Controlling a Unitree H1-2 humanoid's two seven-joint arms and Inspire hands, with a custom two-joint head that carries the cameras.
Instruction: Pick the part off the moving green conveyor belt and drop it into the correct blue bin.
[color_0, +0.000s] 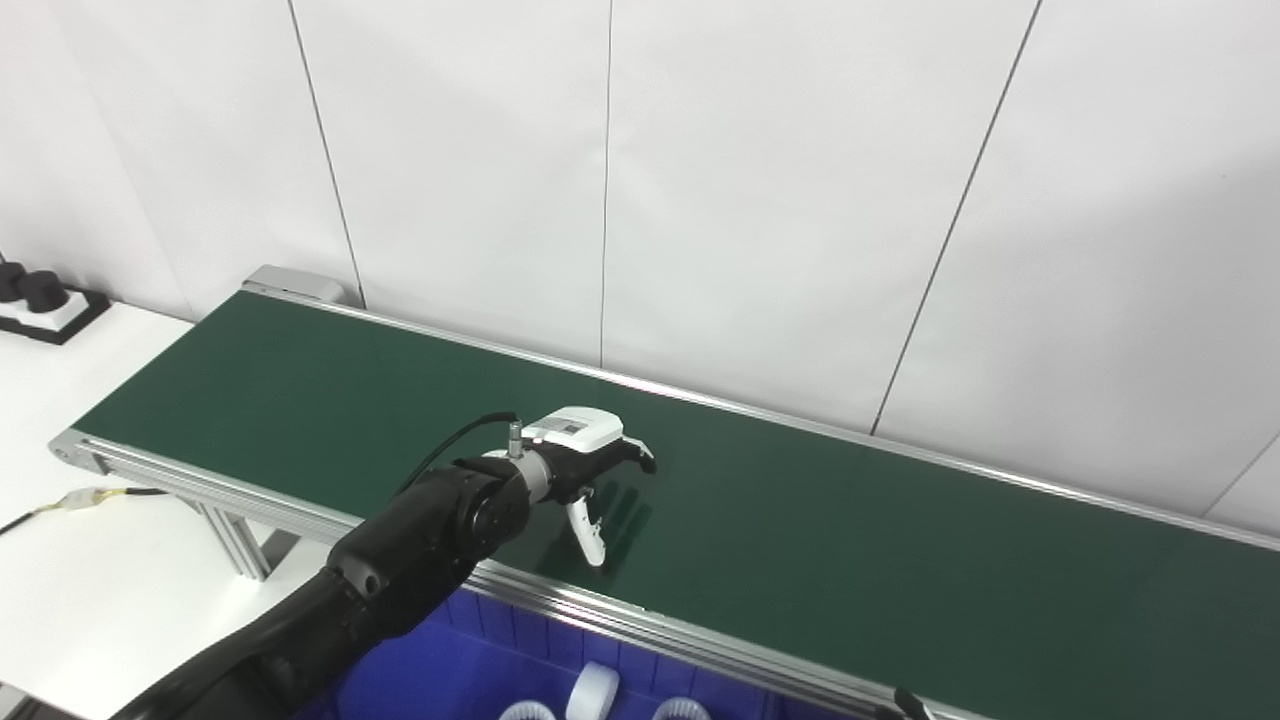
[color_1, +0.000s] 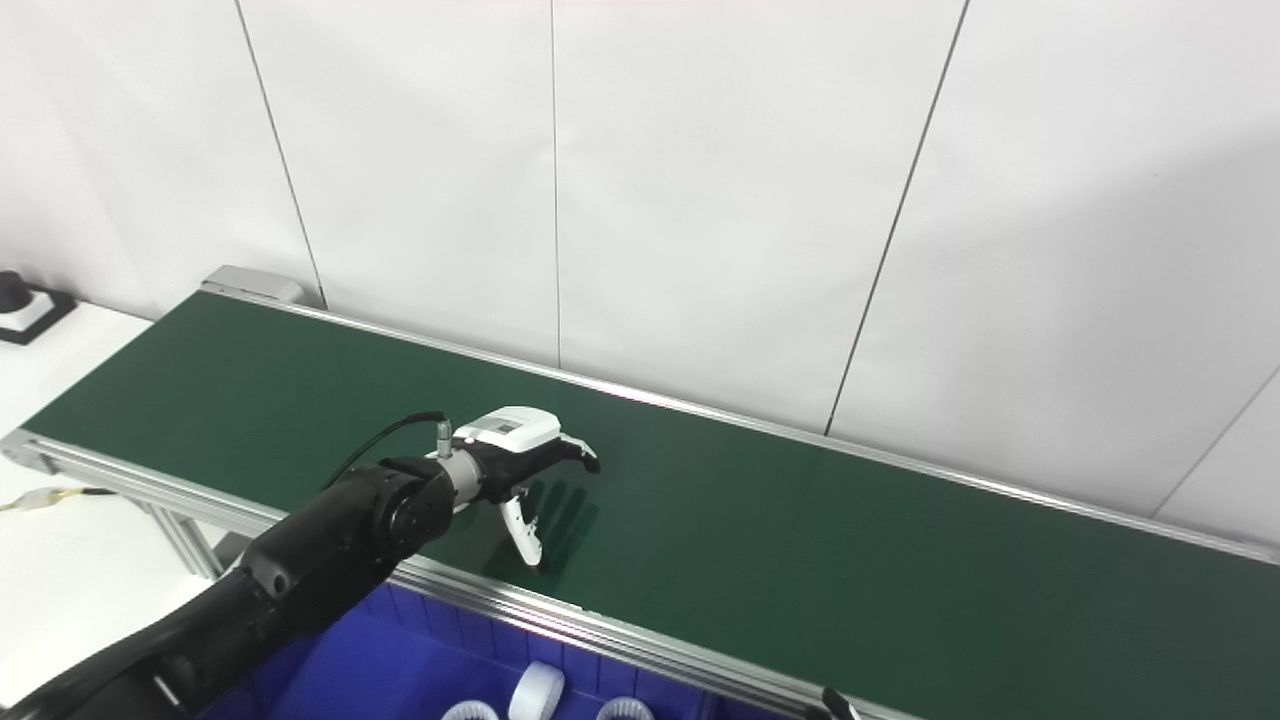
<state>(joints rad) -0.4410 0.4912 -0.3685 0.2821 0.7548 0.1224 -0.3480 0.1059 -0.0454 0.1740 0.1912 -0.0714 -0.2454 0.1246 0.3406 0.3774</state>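
Observation:
The green conveyor belt (color_0: 850, 540) runs from upper left to lower right, and a white part lies on it, mostly hidden behind my left wrist. My left hand (color_0: 585, 455) reaches over the belt's near half, just above the surface. It is open and empty, with fingers stretched toward the right and the thumb pointing down. A blue bin (color_0: 450, 660) sits below the belt's near rail and holds white ring-shaped parts (color_0: 592, 692). Only a small dark tip (color_0: 908, 702) shows at the bottom edge where my right hand comes in.
The belt's silver near rail (color_0: 640, 615) lies between my left hand and the bin. A white table on the left carries black knobs on a white base (color_0: 35, 295) and a cable with a yellow connector (color_0: 85, 497). A white panelled wall stands behind the belt.

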